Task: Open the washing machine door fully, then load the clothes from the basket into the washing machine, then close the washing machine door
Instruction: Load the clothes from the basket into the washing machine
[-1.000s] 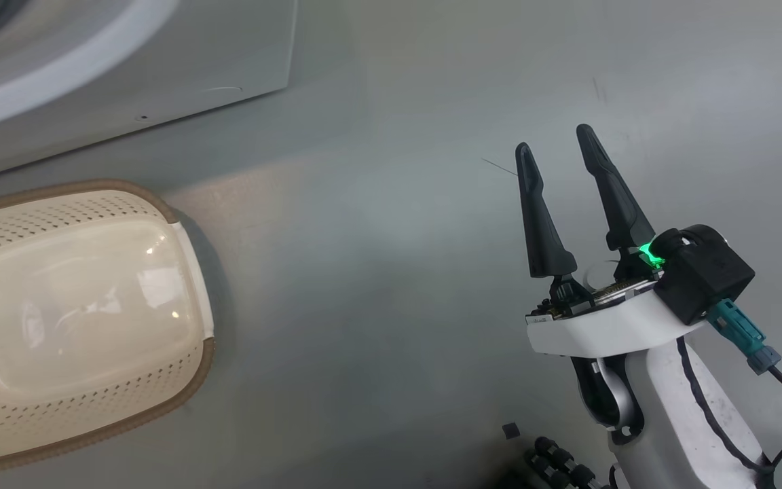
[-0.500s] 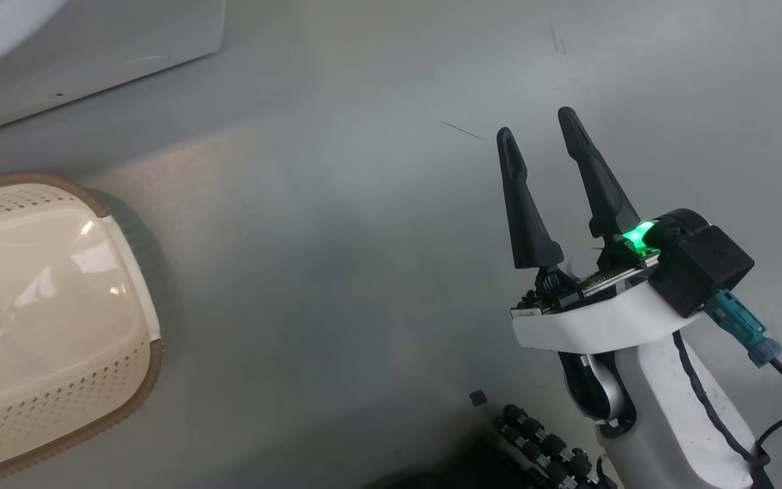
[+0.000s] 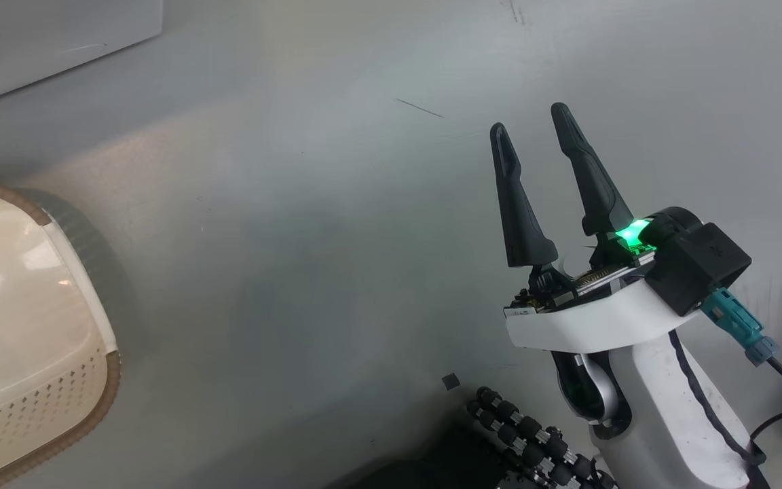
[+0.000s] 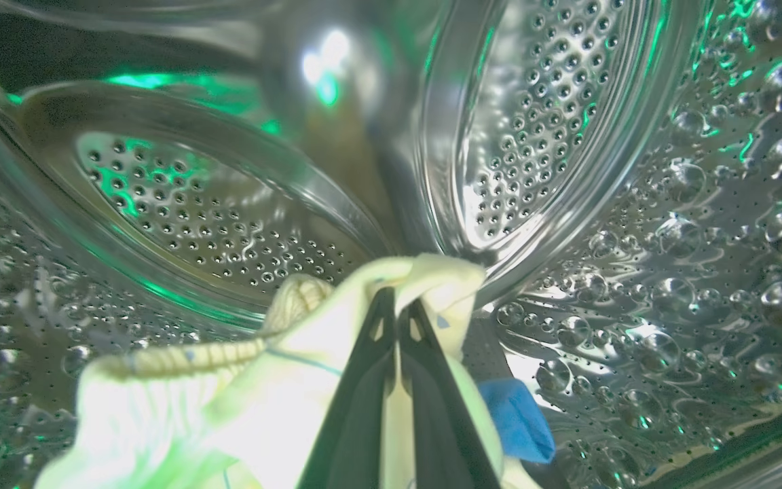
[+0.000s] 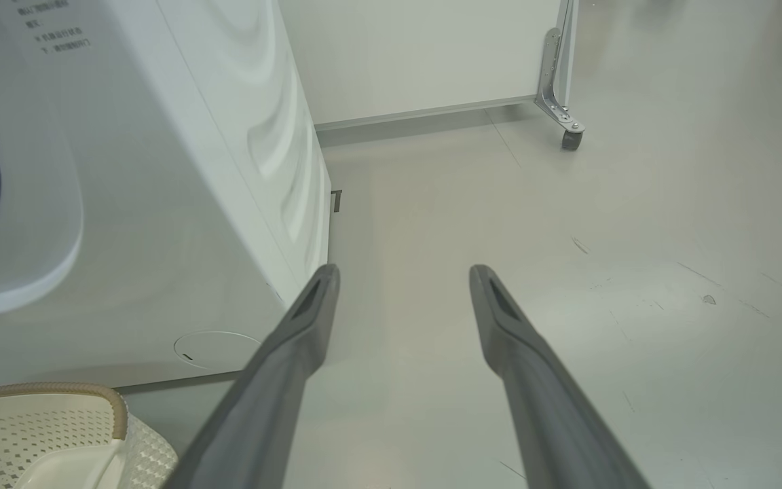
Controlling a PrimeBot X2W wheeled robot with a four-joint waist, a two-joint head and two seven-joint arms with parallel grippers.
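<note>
Two left fingers (image 4: 360, 414) tight on garment (image 4: 262, 394)

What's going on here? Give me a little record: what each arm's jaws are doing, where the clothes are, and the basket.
Left jaws: shut on a yellow garment, inside the drum
Right jaws: open, holding nothing, above the floor
Basket: on the floor by the washer; no clothes in the part that shows
Stage: loading, garment not yet let go
</note>
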